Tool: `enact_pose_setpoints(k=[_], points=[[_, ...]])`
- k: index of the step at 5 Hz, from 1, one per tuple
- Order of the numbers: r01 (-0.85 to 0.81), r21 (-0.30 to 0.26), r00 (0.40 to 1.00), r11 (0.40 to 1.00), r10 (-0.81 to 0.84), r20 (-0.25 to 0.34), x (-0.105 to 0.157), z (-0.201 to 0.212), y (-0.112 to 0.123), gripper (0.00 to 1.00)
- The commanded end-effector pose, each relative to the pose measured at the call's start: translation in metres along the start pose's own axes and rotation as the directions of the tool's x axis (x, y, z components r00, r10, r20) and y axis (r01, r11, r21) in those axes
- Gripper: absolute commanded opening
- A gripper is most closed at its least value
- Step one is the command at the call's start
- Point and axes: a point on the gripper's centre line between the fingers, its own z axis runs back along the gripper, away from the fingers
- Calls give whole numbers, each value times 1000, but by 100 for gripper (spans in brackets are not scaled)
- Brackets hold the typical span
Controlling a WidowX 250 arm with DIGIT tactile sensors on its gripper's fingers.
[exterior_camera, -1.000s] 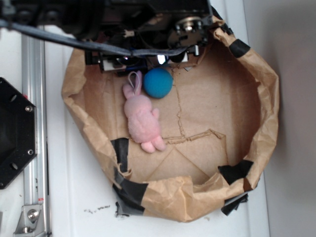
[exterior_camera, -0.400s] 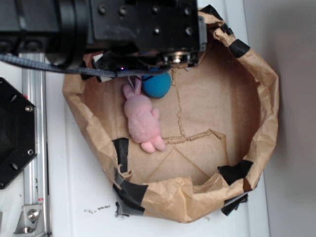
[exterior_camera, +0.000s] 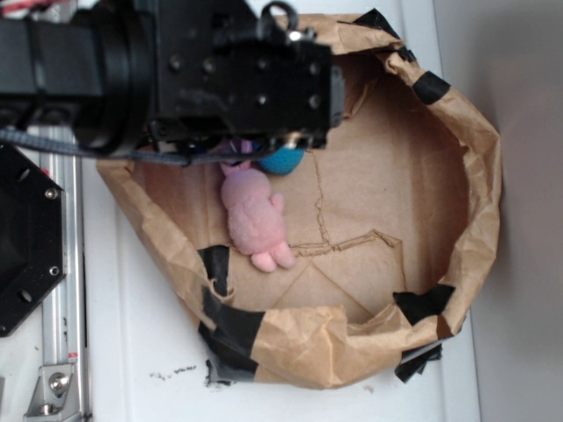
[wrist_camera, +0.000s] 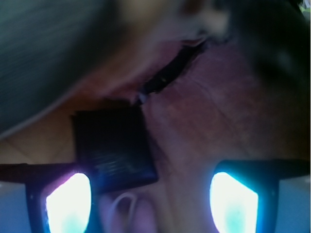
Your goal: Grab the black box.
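Note:
In the wrist view the black box [wrist_camera: 114, 150] lies flat on the brown paper floor, small, squarish and matte, just ahead of my left finger [wrist_camera: 68, 204]. My gripper [wrist_camera: 150, 206] is open, its two glowing fingers wide apart with nothing between them but the pink bunny's ear [wrist_camera: 129, 213]. The box sits left of the gripper's centre line, not between the fingers. In the exterior view my arm [exterior_camera: 237, 88] hangs over the pen's far left part and hides both the box and the gripper.
A pink plush bunny [exterior_camera: 255, 220] lies below the arm, with a blue ball [exterior_camera: 286, 161] half hidden beside it. The crumpled brown paper wall [exterior_camera: 479, 176] with black tape strips rings the floor. A black hexagonal plate [exterior_camera: 26, 237] and metal rail [exterior_camera: 66, 290] stand left.
The arm has moved down the image and lower over the pen, now covering the bunny's ear and most of the blue ball. The paper wall's left side has shifted slightly.

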Motion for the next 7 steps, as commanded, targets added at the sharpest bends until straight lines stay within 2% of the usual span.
enact_pose_setpoints(k=[1, 2, 3, 4, 5, 6, 7], points=[[-2, -96, 997, 995, 10, 83, -7, 5, 8, 100], [-25, -77, 994, 997, 33, 103, -10, -3, -2, 100], [-46, -101, 997, 994, 52, 65, -14, 11, -6, 100], [-53, -109, 996, 993, 60, 64, -13, 16, -9, 100], [-53, -79, 992, 995, 61, 107, -7, -4, -1, 100], [-37, -70, 993, 997, 45, 107, -1, -19, 9, 100], [-6, -114, 993, 993, 20, 115, 1, -15, 10, 100]])
